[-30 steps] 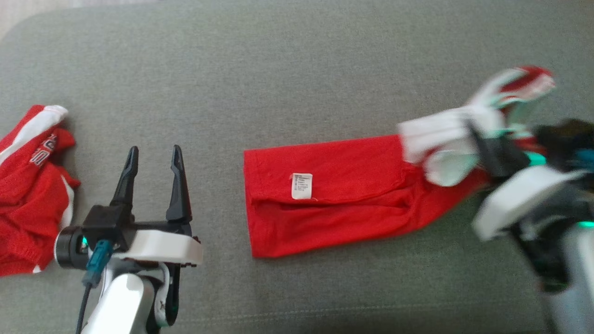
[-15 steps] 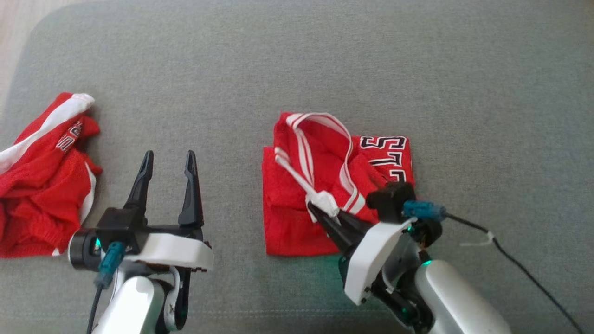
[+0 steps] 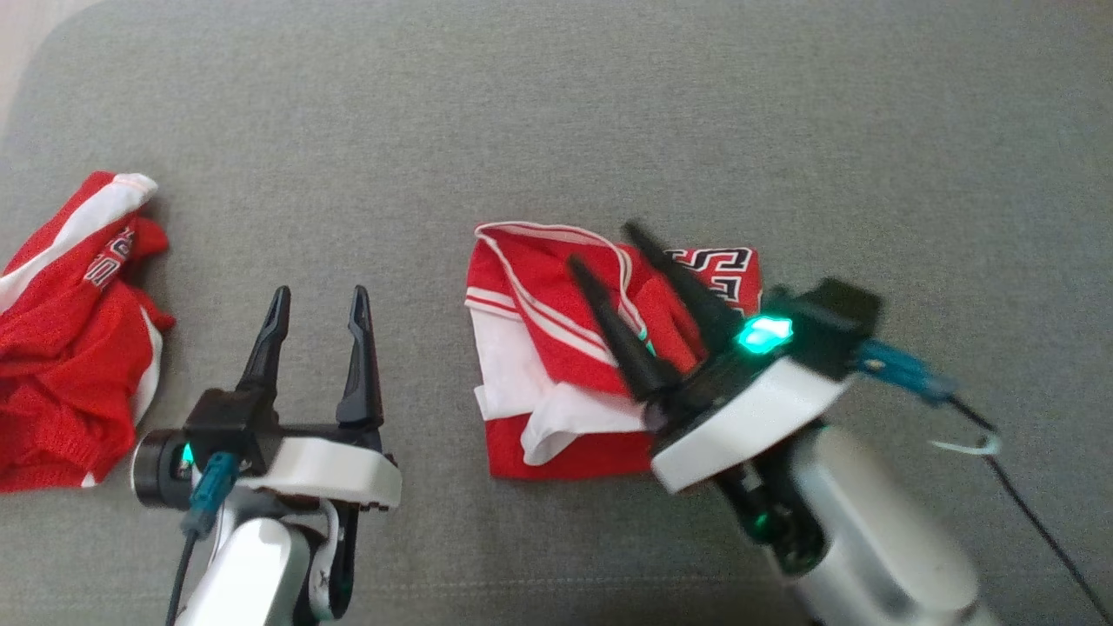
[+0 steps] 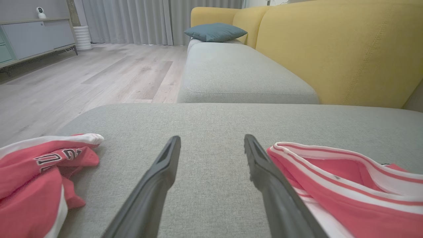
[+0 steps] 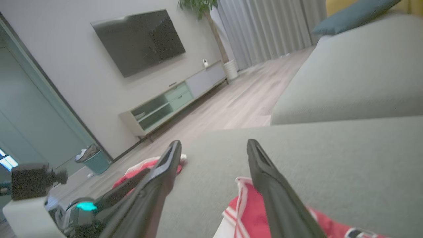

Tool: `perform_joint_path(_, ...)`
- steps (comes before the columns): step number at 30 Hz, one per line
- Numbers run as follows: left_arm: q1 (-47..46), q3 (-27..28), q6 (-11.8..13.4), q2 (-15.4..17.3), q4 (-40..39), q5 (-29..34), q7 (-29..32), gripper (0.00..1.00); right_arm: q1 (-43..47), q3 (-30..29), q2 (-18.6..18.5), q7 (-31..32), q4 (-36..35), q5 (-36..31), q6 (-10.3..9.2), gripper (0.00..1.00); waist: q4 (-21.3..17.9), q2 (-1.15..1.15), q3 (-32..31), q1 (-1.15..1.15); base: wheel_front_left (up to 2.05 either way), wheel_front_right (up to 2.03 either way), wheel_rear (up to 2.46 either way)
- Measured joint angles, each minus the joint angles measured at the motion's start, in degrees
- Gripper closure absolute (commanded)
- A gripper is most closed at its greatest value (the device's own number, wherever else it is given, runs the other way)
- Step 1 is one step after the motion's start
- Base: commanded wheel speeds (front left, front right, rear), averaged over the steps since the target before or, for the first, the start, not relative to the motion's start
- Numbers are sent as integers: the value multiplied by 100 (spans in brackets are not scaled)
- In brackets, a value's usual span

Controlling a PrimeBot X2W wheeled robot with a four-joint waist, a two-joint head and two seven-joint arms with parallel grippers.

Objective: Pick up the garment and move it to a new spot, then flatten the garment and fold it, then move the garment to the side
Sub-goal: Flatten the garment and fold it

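Head view shows the folded red-and-white garment point(image 3: 539, 300) beneath the right gripper point(image 3: 601, 244), jaws spread, empty.

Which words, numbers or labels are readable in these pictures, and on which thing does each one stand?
"5", probably: black-outlined print on the folded red jersey, partly behind the right gripper; the rest is unreadable.
"U", perhaps "US": outlined letters on the crumpled red jersey, cut off by folds; whole word unreadable.
Nothing else readable.

The garment point(image 3: 556, 348) is red knit cloth (white trimmed) on a matt, woven grey cushion point(image 3: 556, 130).
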Motion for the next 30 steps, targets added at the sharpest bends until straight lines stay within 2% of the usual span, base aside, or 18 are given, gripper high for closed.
perform_joint_path(3, -1, 3, 4, 5, -1, 0, 0, 0, 15, -494, -34, -232, -270, -382, 0, 0, -61, 0, 8, 0, 0, 0, 0)
perform_joint_path(7, -1, 16, 11, 48, -27, 2, 0, 0, 211, -1664, -322, -337, -610, -1113, 0, 0, -143, 0, 12, 0, 0, 0, 0)
perform_joint_path(10, -1, 32, 64, 87, -73, 5, 1, 0, 724, -2509, -491, -324, -757, -1438, 0, 0, -193, 0, 11, 0, 0, 0, 0)
perform_joint_path(14, 1, 54, 120, 164, -121, 9, 8, 0, 1438, -3170, -514, -216, -898, -1608, 0, 0, -263, 0, -5, 0, 0, 0, 0)
perform_joint_path(18, 9, 76, 177, 220, -190, 9, 11, 0, 1739, -3384, -422, -149, -1046, -1670, 0, 0, -322, 0, -36, 0, 0, 0, 0)
perform_joint_path(30, 23, 73, 261, 259, -291, 19, 66, 0, 1805, -3341, -287, -67, -1168, -1672, 0, 0, -372, 0, -55, 0, 0, 0, 0)
